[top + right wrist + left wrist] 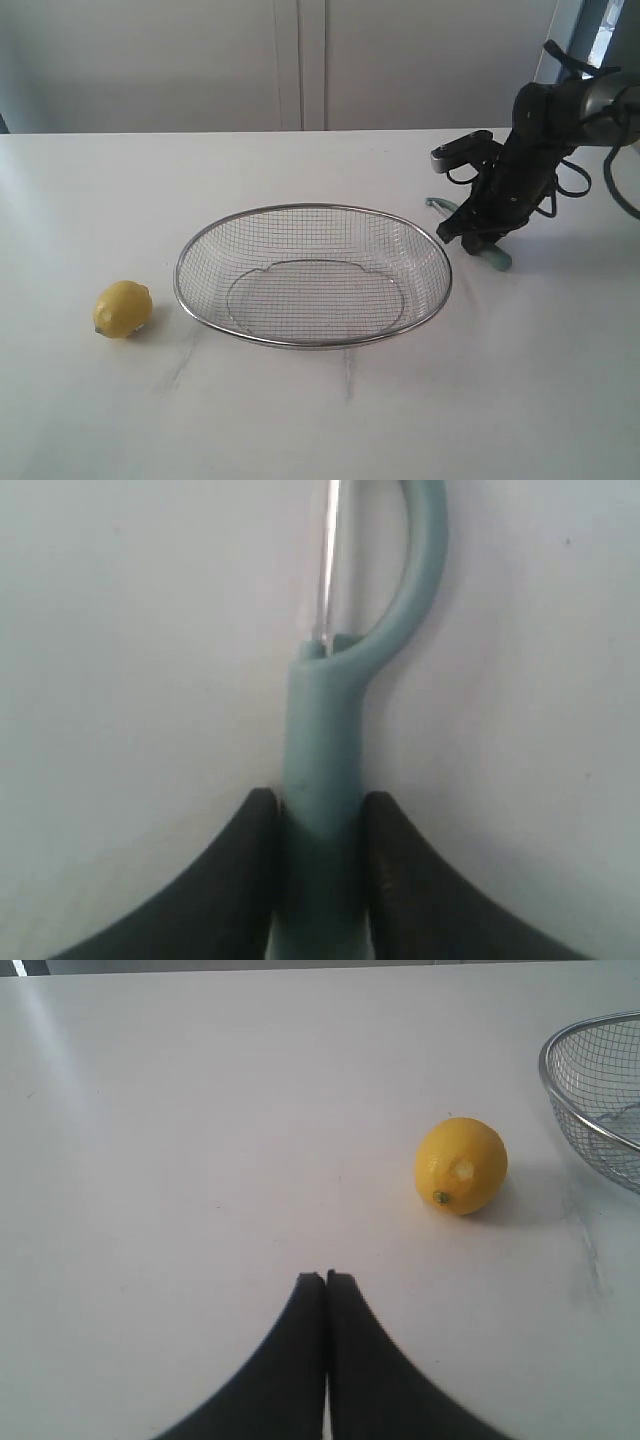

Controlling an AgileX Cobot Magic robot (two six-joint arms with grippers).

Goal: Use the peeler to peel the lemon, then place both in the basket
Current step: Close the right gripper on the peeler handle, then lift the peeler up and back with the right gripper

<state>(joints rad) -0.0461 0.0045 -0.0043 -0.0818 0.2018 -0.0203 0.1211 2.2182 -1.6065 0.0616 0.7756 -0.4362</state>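
The yellow lemon lies on the white table left of the wire mesh basket; the left wrist view shows the lemon ahead and to one side of my left gripper, whose black fingers are pressed together with nothing between them. That gripper is out of the exterior view. My right gripper is down at the table right of the basket, its jaws closed on the teal handle of the peeler. The peeler's handle end and curved head stick out on either side of the gripper.
The basket's rim shows at the edge of the left wrist view, close beyond the lemon. A pale wall runs along the table's far edge. The right arm's black cables hang near the table's right side.
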